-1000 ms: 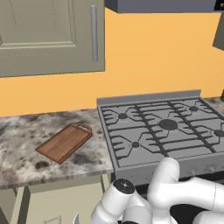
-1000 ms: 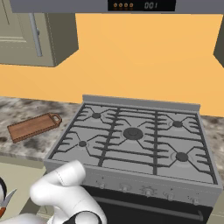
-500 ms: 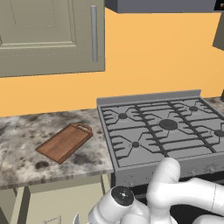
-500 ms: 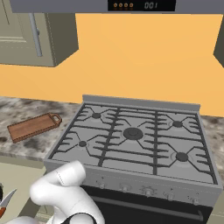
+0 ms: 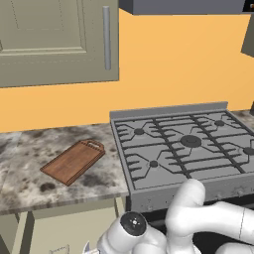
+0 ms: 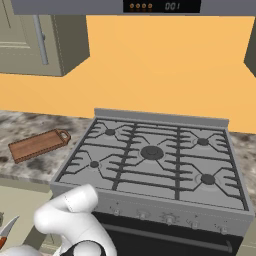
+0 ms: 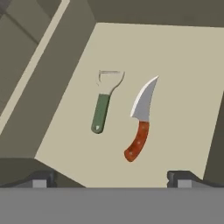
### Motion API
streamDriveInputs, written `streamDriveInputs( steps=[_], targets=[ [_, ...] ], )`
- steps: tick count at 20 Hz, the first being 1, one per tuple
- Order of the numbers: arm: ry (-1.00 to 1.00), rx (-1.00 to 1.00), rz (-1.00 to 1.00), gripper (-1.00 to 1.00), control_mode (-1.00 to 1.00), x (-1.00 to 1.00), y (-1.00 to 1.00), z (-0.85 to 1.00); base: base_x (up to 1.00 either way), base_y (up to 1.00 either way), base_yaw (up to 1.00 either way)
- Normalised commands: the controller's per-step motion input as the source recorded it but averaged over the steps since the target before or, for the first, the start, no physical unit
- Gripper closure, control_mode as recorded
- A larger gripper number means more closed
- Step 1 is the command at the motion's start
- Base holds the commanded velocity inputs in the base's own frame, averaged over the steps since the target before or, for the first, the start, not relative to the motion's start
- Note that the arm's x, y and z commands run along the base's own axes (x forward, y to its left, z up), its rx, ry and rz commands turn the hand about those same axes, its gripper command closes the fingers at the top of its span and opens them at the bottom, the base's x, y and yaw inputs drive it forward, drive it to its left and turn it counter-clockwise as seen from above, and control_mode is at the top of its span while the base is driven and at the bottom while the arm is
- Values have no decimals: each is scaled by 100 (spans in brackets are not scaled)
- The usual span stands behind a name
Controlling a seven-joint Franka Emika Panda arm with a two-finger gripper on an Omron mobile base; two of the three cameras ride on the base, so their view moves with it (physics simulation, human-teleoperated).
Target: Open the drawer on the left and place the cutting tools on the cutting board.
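Note:
The drawer (image 7: 183,78) stands open, and I look down onto its pale floor in the hand view. Two cutting tools lie there side by side without touching: a green-handled peeler (image 7: 103,105) and a curved knife with a reddish-brown handle (image 7: 141,122). My gripper (image 7: 111,179) hovers above them, open, with its fingertips (image 7: 40,179) far apart and nothing between them. The knife (image 6: 7,231) also peeks in at the lower left of the right base view. The reddish-brown cutting board (image 5: 73,161) (image 6: 37,145) lies bare on the marble counter left of the stove.
A grey gas stove (image 5: 188,146) takes up the counter's right side. A beige wall cabinet with a vertical silver handle (image 5: 106,37) hangs above the board. The drawer's dark side walls (image 7: 48,87) close in around the tools. My white arm (image 5: 198,223) bends low in front of the stove.
The arm's wrist has sunk lower and a little left toward the drawer. The board and the knife stay where they were.

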Motion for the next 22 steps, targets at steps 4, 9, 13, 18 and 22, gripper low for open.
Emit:
streamDriveInputs(
  steps=[4,9,13,18,22],
  targets=[
    [19,-5,0,-100,-100,25,-6,-1,0,0,0],
    [19,-5,0,-100,-100,14,-28,-10,0,0,0],
    [4,-7,0,-100,-100,0,-4,-15,0,0,0],
    [-1,-13,0,-100,-100,0,0,-32,0,0,0],
    [-2,-6,-3,-100,-100,0,0,-21,0,0,0]
  ],
)
